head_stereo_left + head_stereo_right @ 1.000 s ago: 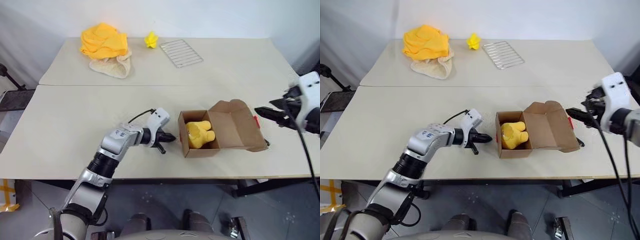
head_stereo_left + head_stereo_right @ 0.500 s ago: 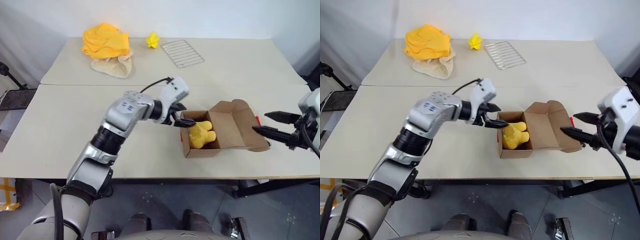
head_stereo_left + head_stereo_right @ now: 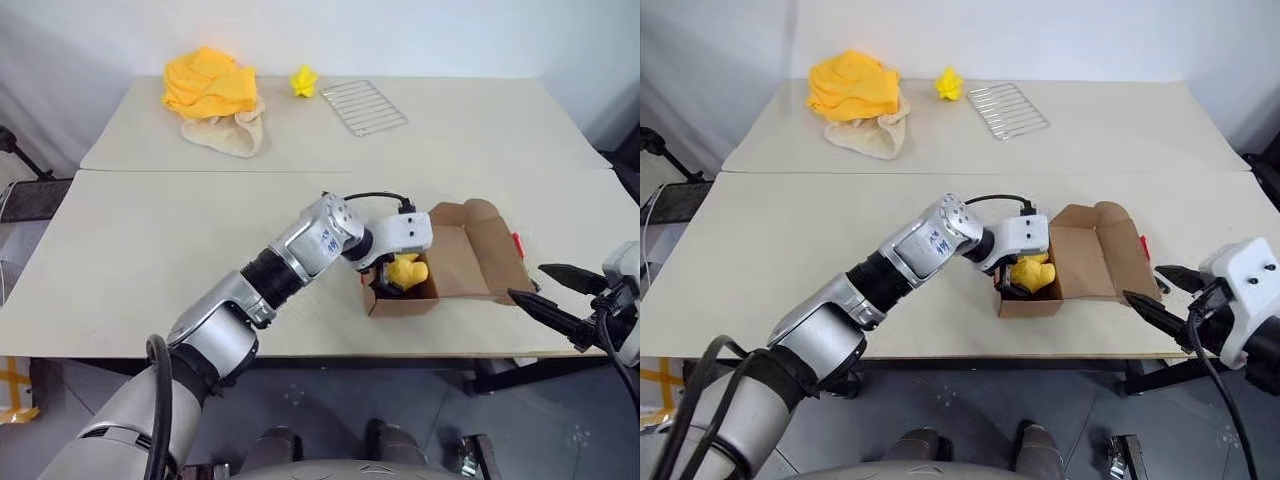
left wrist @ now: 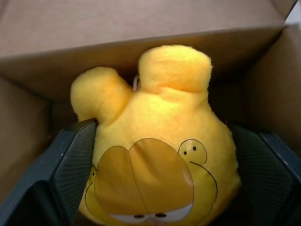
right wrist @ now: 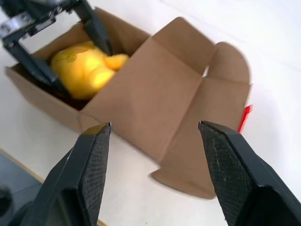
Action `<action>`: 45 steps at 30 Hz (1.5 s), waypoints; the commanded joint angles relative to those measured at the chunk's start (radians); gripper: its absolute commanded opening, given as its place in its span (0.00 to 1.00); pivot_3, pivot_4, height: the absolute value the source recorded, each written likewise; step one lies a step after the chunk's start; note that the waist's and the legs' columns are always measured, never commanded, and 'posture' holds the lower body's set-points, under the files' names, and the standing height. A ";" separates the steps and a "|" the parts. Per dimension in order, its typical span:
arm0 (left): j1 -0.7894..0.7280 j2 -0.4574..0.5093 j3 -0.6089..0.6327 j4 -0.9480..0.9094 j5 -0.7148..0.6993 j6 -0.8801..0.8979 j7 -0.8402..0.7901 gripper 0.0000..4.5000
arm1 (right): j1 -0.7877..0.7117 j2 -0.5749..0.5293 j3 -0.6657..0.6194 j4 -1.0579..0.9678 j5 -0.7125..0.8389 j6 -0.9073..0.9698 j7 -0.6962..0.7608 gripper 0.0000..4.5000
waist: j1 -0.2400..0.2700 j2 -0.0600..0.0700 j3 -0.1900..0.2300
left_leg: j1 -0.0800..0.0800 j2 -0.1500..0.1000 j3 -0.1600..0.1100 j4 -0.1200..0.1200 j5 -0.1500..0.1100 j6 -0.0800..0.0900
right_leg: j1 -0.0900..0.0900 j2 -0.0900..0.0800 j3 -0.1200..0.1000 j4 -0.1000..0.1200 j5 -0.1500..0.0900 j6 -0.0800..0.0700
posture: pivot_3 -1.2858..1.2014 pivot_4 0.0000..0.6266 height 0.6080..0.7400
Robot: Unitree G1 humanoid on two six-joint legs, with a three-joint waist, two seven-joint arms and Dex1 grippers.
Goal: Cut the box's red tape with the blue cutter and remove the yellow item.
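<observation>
While left end effector (image 4: 160,155) straddles plush yellow item (image 4: 155,155), spread, cardboard box (image 5: 155,99) open

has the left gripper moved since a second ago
Yes. The left gripper has swung from the bare table beside the box into its open top, fingers now open on either side of the yellow toy.

Silver arm (image 3: 300,250), blk claws, white wrists

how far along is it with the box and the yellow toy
Done: the box lies open, lid flap folded back, red tape at its edge. In hand: the left claw is inside the box, open, a finger either side of the yellow item, not yet closed. Left: grip and lift it out. The right claw hangs open nearby.
</observation>
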 commanded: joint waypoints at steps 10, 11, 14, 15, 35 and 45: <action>-0.046 -0.042 0.094 0.082 0.066 -0.060 -0.013 0.28 | 0.093 0.090 -0.132 0.038 0.018 -0.244 0.161 0.68 | 0.004 0.000 0.000 | 0.000 0.000 0.001 0.000 -0.001 0.002 | 0.000 0.000 0.001 0.000 0.000 0.000 | 0.52 0.24 1.00; -0.055 -0.042 0.105 0.088 0.067 -0.061 -0.009 0.21 | 0.109 0.082 -0.133 0.056 0.005 -0.267 0.189 0.68 | 0.004 0.000 0.000 | 0.000 0.000 0.001 0.000 -0.001 0.002 | 0.000 0.000 0.001 0.000 0.000 0.000 | 0.52 0.24 1.00; -0.084 -0.043 0.146 0.099 0.068 -0.059 0.012 0.07 | 0.111 0.057 -0.126 0.106 -0.028 -0.325 0.215 0.68 | -0.001 0.000 0.000 | 0.000 -0.001 0.002 0.000 -0.002 0.004 | 0.000 0.000 0.002 0.000 0.000 0.000 | 0.52 0.24 1.00; -0.095 -0.044 0.162 0.102 0.067 -0.053 0.023 0.04 | 0.102 0.050 -0.123 0.122 -0.032 -0.339 0.217 0.68 | -0.003 0.000 0.000 | 0.000 -0.001 0.003 0.001 -0.002 0.005 | 0.000 0.000 0.003 0.000 0.000 0.001 | 0.52 0.24 1.00; -0.057 0.047 0.584 -0.111 0.155 0.444 0.700 0.02 | -0.257 -0.185 0.170 0.504 -0.121 -0.477 0.349 0.68 | -0.019 0.000 0.000 | 0.002 -0.001 0.006 0.000 -0.002 0.005 | -0.001 0.000 0.006 0.000 0.001 0.003 | 0.52 0.24 1.00; 0.153 0.166 0.561 -0.376 0.181 0.759 0.758 0.53 | -0.520 -0.225 0.397 0.711 -0.195 -0.537 0.447 0.68 | -0.012 -0.003 0.002 | -0.001 -0.001 0.004 0.003 -0.002 0.003 | -0.002 0.000 0.005 0.000 0.002 0.004 | 0.52 0.24 1.00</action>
